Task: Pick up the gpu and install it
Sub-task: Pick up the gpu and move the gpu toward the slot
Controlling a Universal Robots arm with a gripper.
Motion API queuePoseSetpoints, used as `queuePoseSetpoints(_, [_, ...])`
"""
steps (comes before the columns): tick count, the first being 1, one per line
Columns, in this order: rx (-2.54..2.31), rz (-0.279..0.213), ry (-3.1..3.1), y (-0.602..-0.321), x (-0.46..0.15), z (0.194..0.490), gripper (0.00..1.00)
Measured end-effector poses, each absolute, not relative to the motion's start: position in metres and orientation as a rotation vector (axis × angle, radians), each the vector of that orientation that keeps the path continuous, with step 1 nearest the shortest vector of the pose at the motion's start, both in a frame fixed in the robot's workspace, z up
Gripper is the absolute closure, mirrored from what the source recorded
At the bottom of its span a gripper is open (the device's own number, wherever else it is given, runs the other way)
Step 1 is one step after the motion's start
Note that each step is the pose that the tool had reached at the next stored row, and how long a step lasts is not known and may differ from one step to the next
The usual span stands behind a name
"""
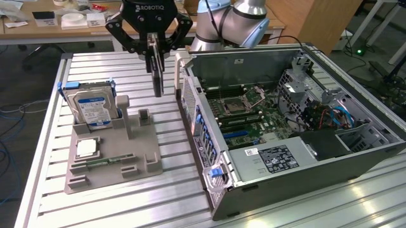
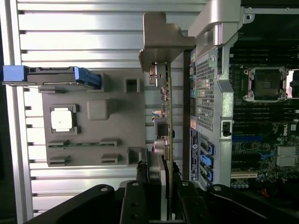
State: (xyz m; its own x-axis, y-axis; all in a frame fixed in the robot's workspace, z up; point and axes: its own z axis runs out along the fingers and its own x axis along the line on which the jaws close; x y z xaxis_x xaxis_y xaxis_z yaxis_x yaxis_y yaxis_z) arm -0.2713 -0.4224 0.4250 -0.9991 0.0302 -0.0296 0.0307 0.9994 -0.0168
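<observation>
the gpu (image 1: 157, 78) hangs in the air just beside the computer case (image 1: 285, 142), on the exterior view's left of it. it is not inside the case. it stands on its thin edge and points straight down from the gripper (image 1: 155, 50). the gripper is clenched on the top end of the card, with one black finger on each flat side. in the wrist view, the silver bracket (image 2: 161, 42) sits at the far end of the card, away from the fingers (image 2: 133, 205).

the computer case lies on its side on the metal table (image 1: 127, 204), and its big side is open. the green board (image 1: 254, 118) inside it shows.

on the other side of the card from the case sits a gray holder (image 1: 136, 152). it is farther from the case than the card is. a hard drive (image 1: 92, 108) with a blue label stands up in the holder, at the corner far from the case. a square silver chip (image 1: 87, 148) lies flat in the holder, below the drive in the exterior view. a thin green stick (image 1: 101, 161) lies next to the chip.

the gray robot arm (image 1: 235, 21) rises behind the case.
</observation>
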Motion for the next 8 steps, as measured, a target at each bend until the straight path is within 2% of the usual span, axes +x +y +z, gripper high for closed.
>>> queuePoseSetpoints(8, [0.047,-0.027,3.112,-0.422,-0.259,0.425,0.72])
